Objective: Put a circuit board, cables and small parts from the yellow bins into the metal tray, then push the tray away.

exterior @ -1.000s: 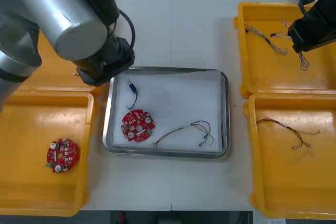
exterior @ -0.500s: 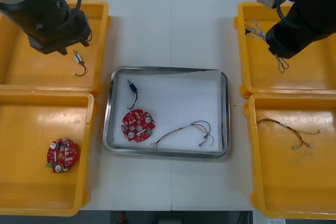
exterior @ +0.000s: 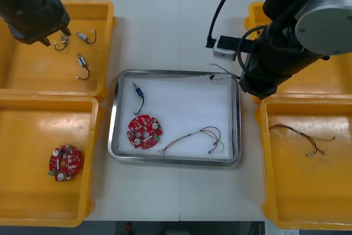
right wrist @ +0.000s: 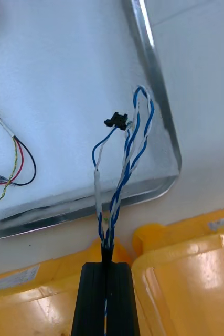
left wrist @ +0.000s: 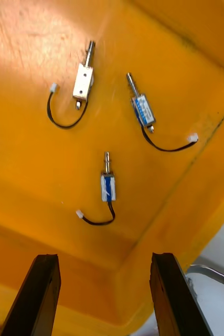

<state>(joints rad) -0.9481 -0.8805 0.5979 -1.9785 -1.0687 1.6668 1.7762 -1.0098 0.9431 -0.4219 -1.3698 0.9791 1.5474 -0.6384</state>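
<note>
From the front, the left arm hung over the far left yellow bin, where three small metal parts lay. The right arm reached over the far right corner of the metal tray on the tabletop. Inside the tray lay a red circuit board, a red and yellow cable and one small part with a black lead. A second board sat in the near left bin.

At the right wrist, the right gripper was clamped on a twisted blue and white cable. The cable's loose end and black connector hung over the tray's white floor, just inside its corner.

At the left wrist, the left gripper stood wide apart and empty above the bin floor. The three small parts lay beyond its fingers, untouched.
</note>
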